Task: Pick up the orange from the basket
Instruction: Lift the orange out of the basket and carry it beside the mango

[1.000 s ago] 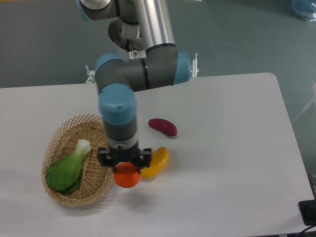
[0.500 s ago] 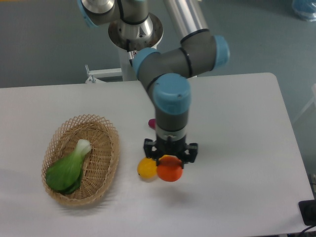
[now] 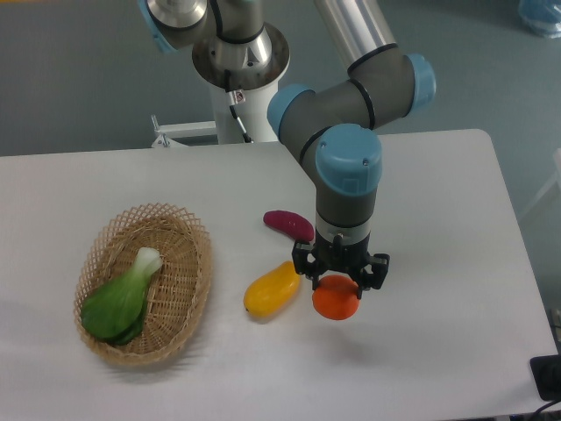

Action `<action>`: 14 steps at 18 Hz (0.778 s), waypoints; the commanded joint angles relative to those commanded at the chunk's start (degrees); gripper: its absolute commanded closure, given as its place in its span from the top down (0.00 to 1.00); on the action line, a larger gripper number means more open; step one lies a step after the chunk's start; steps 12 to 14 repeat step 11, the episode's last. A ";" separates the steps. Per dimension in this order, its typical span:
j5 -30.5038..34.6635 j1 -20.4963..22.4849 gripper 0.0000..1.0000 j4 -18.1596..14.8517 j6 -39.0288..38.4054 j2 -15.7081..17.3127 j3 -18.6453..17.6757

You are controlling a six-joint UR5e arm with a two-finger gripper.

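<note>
- Gripper [image 3: 339,282]: lower centre-right of the frame, pointing down, its two fingers clamped on the orange [image 3: 335,300], which hangs just beneath them. A soft shadow on the white table [image 3: 438,219] below suggests that the fruit is held clear of the surface.
- Basket [image 3: 186,263]: lower left of the frame, well apart from the orange. It holds only a green bok choy [image 3: 118,300], so the fruit is already out of it.
- Other items: a yellow mango-like fruit [image 3: 272,288] lies just left of the gripper, and a dark red, elongated vegetable [image 3: 289,224], possibly a sweet potato, lies above it, near the arm's wrist.
- Step in hand, as judged: carrying the lifted orange. To do it well, keep the squeeze firm and even on the smooth round skin, hold the wrist vertical, and move without jerks so the fruit cannot roll out. Pass clear of the mango-like fruit alongside.
- Writing: no brand, label or legible text shows on the arm, the fruit or the table.
</note>
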 joint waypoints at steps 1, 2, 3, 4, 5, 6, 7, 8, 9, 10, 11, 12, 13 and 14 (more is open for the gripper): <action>0.00 0.70 0.73 -0.09 1.49 0.17 0.17; 0.00 0.79 0.74 -0.09 2.29 0.09 0.26; 0.00 0.79 0.74 -0.09 2.73 0.18 0.26; 0.00 0.79 0.74 -0.09 2.74 0.18 0.26; 0.09 0.79 0.75 -0.09 3.00 0.18 0.35; 0.09 0.79 0.76 -0.09 3.00 0.18 0.35; 0.26 0.79 0.76 -0.09 3.00 0.09 0.35; 0.87 0.79 0.76 -0.09 3.09 0.18 0.26; 1.31 0.79 0.76 0.00 3.09 0.18 0.18; 1.41 0.71 0.76 -0.09 3.17 0.18 0.09; 1.41 0.71 0.76 -0.09 3.09 0.18 0.09; 1.41 0.71 0.76 -0.09 3.09 0.18 0.09; 1.41 0.71 0.76 -0.09 3.09 0.18 0.09; 1.41 0.71 0.76 -0.09 3.09 0.18 0.09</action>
